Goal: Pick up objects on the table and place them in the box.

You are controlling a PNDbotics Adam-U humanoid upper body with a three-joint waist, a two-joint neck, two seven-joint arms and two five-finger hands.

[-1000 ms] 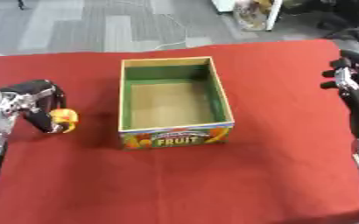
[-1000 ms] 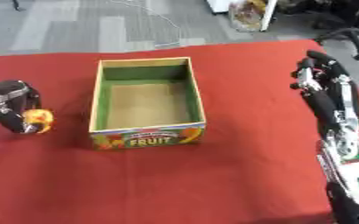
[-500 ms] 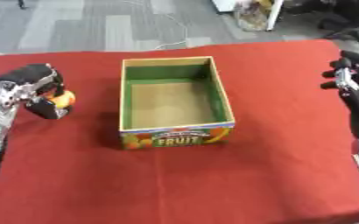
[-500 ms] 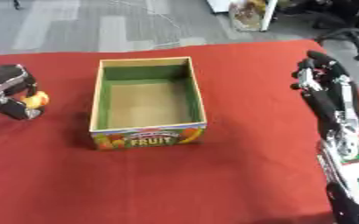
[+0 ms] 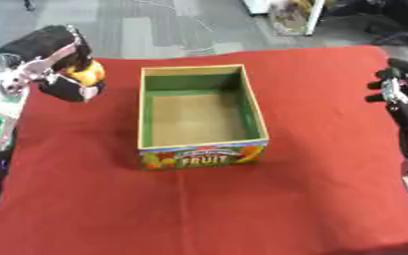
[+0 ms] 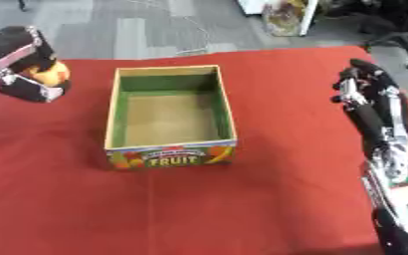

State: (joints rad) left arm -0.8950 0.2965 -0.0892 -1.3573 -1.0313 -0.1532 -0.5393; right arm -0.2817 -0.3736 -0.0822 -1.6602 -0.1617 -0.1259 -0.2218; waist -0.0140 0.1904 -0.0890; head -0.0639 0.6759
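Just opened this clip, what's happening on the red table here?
The robot's left hand has its fingers curled round a small orange object, held off the red table to the left of the open fruit box. The box looks empty, so the object has not been placed yet. The right hand sits idle at the right side of the table, holding nothing.
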